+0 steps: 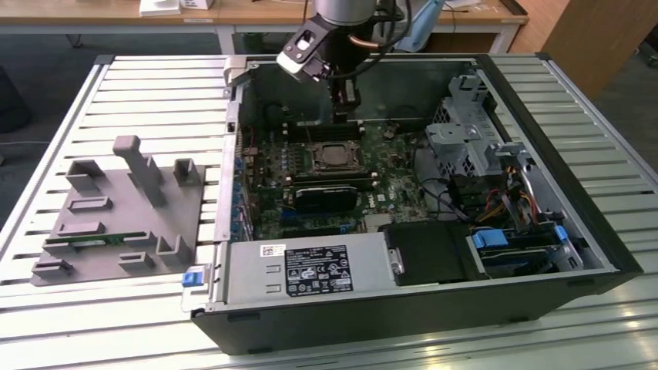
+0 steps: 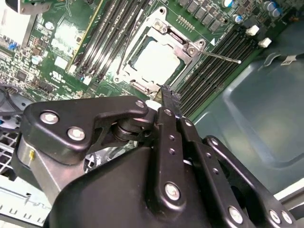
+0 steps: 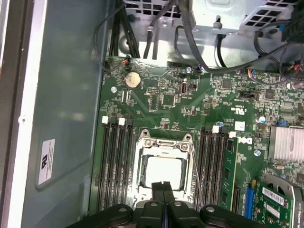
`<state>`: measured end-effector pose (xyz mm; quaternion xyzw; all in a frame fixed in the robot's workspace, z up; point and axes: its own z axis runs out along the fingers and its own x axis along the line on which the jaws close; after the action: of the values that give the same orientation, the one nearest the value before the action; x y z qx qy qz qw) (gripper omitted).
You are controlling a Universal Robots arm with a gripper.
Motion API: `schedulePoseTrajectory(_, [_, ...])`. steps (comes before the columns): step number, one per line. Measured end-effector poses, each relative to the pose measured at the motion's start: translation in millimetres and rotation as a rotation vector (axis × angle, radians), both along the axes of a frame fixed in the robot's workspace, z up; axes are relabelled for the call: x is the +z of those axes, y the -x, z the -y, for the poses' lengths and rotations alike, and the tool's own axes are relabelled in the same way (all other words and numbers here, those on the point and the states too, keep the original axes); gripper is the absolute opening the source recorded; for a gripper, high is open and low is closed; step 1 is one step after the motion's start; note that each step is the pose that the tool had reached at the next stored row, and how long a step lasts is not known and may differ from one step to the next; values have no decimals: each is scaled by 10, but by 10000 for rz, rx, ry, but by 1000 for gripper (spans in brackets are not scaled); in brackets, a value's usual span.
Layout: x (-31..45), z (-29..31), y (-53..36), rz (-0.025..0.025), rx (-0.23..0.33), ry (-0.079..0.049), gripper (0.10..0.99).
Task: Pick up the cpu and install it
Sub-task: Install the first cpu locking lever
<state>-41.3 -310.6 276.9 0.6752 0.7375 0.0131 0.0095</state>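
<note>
- In the exterior view, the claw point(image 1: 344, 116) hangs inside the open computer case point(image 1: 575, 231) near its far wall, close over the cpu point(image 1: 331, 159). A grey tray point(image 1: 113, 231) sits by the desk point(image 1: 154, 77) edge at the exterior view's left.
- In the second wrist view, the claw point(image 2: 169, 94) is pressed together and empty, its tip just beside the cpu point(image 2: 154, 59) edge. Bare case wall stands alongside.
- In the first wrist view, the cpu point(image 3: 164, 171) lies flat within the socket frame point(image 3: 164, 141), with memory slots point(image 3: 114, 166) along both sides.
</note>
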Motion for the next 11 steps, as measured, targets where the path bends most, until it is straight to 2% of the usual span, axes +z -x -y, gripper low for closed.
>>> schedulePoseTrajectory(5, [-9,0,0,-19,277,0,114])
schedulePoseTrajectory(11, [-17,0,0,-25,1169,6,114])
